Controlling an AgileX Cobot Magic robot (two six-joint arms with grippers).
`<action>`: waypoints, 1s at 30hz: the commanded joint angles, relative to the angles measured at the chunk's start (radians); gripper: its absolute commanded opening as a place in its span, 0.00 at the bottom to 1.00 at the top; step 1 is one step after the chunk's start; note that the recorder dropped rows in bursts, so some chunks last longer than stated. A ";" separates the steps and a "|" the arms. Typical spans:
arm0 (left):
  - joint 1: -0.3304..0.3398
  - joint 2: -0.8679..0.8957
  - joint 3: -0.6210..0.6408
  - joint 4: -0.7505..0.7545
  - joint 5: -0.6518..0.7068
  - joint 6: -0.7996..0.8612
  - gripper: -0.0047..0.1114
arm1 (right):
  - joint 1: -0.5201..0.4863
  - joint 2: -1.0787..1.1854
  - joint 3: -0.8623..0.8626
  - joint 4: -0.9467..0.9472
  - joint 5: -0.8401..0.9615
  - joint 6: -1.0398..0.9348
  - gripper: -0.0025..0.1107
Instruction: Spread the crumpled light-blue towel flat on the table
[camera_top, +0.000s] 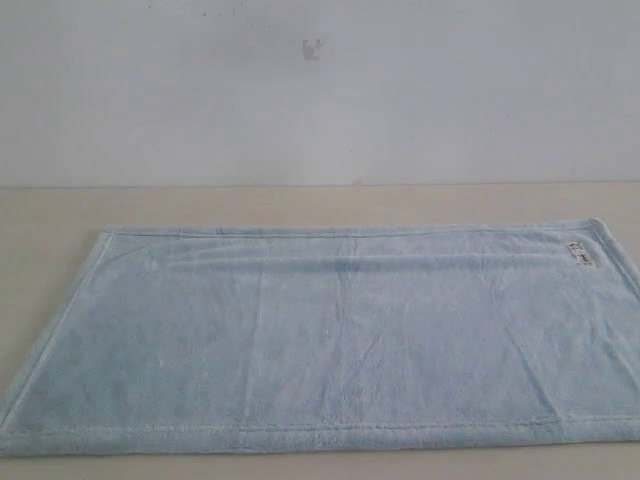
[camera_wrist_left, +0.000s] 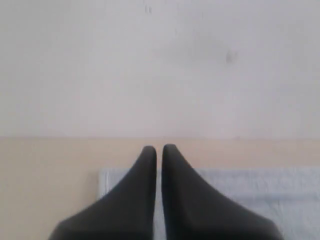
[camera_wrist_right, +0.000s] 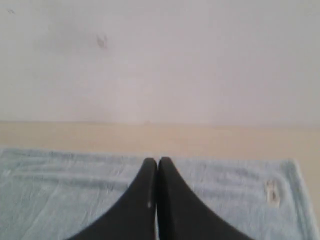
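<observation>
Exterior view: towel (camera_top: 330, 340) is laid flat on worktop (camera_top: 300, 203), hems straight; bare worktop is seen beyond its far hem. Left end effector (camera_wrist_left: 156, 149) and right end effector (camera_wrist_right: 158, 161) are pressed together, empty.

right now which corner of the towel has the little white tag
The far right corner of the towel in the exterior view: the white tag sits just inside its hem. The far left corner shows none.

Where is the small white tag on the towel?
In the exterior view the tag sits near the far right corner of the towel.
</observation>
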 joint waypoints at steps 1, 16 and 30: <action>0.032 -0.143 0.051 0.007 -0.073 0.077 0.07 | 0.021 -0.273 0.059 0.002 -0.007 -0.257 0.02; 0.128 -0.296 0.132 -0.003 0.094 0.192 0.07 | 0.021 -0.463 0.129 0.002 0.314 -0.262 0.02; 0.128 -0.296 0.132 -0.003 0.092 0.192 0.07 | 0.006 -0.485 0.132 -0.039 0.169 -0.260 0.02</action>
